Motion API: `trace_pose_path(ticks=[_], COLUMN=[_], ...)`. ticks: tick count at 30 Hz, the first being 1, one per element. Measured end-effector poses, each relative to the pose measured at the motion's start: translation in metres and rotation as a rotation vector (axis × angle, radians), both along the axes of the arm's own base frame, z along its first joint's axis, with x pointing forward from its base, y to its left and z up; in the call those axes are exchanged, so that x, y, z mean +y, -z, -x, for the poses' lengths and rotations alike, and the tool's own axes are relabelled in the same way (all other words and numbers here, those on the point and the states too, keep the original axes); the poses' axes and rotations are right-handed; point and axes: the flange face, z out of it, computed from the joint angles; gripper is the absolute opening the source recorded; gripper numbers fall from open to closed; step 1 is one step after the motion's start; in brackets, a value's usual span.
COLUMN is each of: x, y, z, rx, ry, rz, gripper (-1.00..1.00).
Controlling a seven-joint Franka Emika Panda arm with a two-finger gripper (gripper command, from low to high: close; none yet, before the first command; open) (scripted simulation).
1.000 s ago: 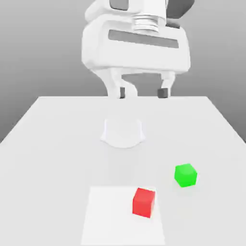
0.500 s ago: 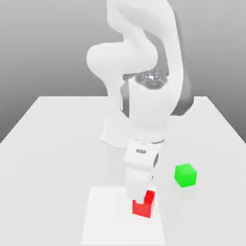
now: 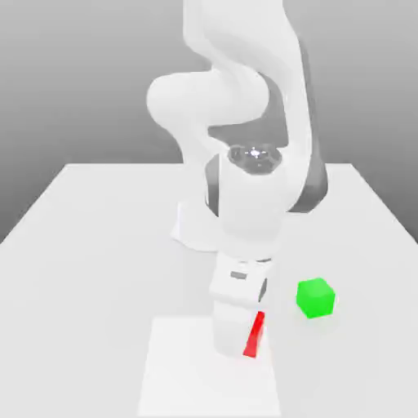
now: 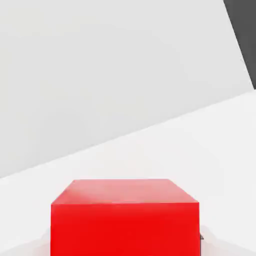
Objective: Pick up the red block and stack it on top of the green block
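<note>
A white robot arm (image 3: 245,122) is reaching down from the upper middle of the exterior view toward a white table (image 3: 82,245). Its gripper (image 3: 238,347) is sitting low in the frame, just right of centre, over a paler square patch (image 3: 175,375) on the table surface. The gripper is squeezing closed around the red block (image 3: 255,336), and a thin red sliver of the cube is showing at the hand's right edge, with the rest hidden behind the white hand. The green block (image 3: 315,297) is resting on the table to the right of the gripper and slightly higher in the frame, near the red block but not touching it. In the hand view, the red block (image 4: 125,217) is filling the lower middle of the frame, with the pale table surface stretching behind it.
</note>
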Motion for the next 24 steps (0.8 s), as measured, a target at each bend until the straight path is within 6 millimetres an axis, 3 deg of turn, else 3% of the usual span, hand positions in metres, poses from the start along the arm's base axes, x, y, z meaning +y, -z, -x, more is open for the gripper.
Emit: trace_pose_path(ticks=[10, 19, 24], x=[0.08, 0.139, 0.146], y=[-0.031, -0.044, -0.012], z=[0.054, 0.124, 0.13], rx=[-0.002, 0.0, 0.0], ry=[-0.679, -1.346, -1.417], rz=[0.012, 0.001, -0.006], gripper=[-1.0, -1.0, -1.0])
